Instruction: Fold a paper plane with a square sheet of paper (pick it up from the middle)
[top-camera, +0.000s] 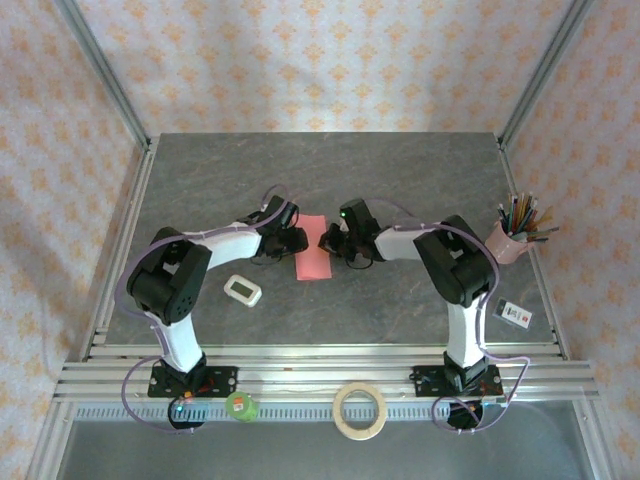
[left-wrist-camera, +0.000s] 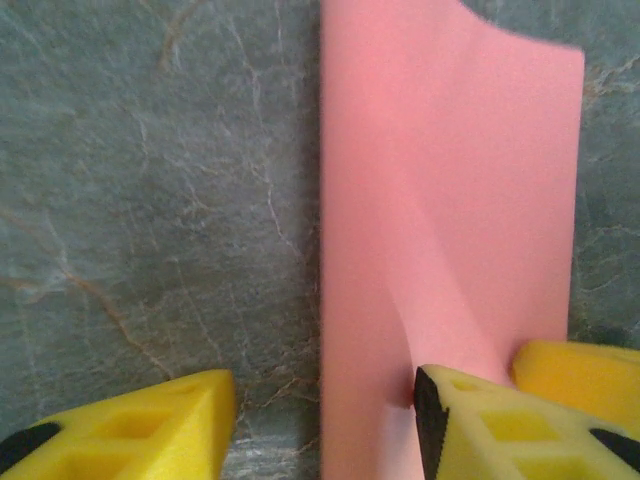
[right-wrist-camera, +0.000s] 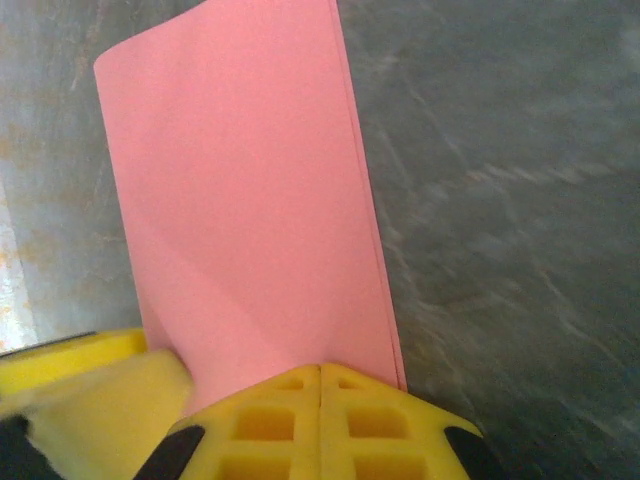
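The square sheet of paper (top-camera: 313, 252) lies folded in half as a pink-red strip on the grey table, between my two grippers. My left gripper (left-wrist-camera: 325, 400) is open and straddles one long edge of the sheet (left-wrist-camera: 450, 200); its right finger (left-wrist-camera: 470, 420) touches the paper where a raised ridge ends. My right gripper (right-wrist-camera: 320, 368) is shut at the right long edge of the sheet (right-wrist-camera: 250, 200), and the paper puckers up toward its closed tips. Two layer edges show along the paper's right side in the right wrist view. From above, the left gripper (top-camera: 293, 240) and right gripper (top-camera: 331, 240) flank the strip.
A small white rounded gadget (top-camera: 242, 290) lies left of the paper. A pink cup of pencils (top-camera: 512, 240) and a small box (top-camera: 514, 314) sit at the right. A tape roll (top-camera: 360, 410) and a green item (top-camera: 241, 406) rest on the front rail.
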